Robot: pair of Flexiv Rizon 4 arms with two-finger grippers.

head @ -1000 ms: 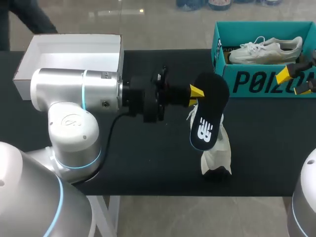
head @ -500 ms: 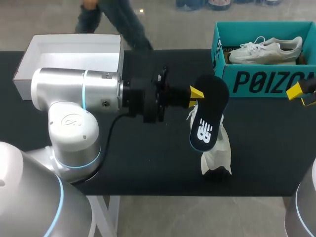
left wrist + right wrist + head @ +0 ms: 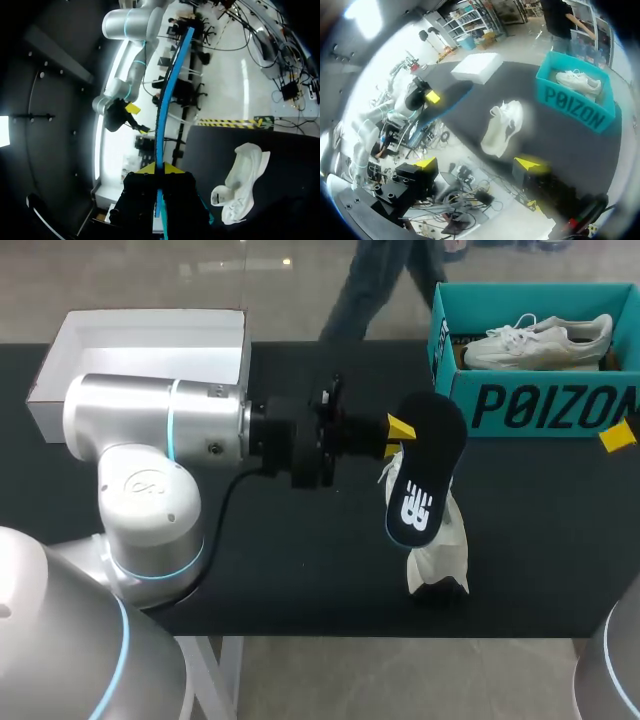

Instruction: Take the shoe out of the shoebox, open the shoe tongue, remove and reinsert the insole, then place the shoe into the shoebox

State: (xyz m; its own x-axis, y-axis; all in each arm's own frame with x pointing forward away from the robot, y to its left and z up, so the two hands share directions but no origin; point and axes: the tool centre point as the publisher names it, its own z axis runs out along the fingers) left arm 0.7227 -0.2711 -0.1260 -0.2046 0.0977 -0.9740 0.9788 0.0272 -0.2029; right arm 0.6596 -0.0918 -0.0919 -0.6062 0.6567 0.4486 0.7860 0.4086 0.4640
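changed, left side: nothing really. The left arm (image 3: 150, 430) sits right where it was a second ago, and the insole (image 3: 425, 470) hasn't shifted.
changed, right side: the right gripper (image 3: 479, 164) has slid off toward the table's right edge. Only one of its yellow tips shows in the head view now.
what that means: my guess is the insole is out and the right arm is clearing off, so reinserting comes next.
left arm pose: stretched level across the table, wrist pointing right.
left gripper (image 3: 160, 169): clamped on the insole's upper end, a finger on each face.
insole: hangs logo side up over the shoe (image 3: 438, 555). Can't tell if it touches.
shoe: white, lying on the table near the front edge, out of the shoebox (image 3: 540, 405).
shoebox: teal, back right, with a second white shoe (image 3: 535, 340) inside.
right arm pose: pulled back high, fingers spread wide, nothing between them.
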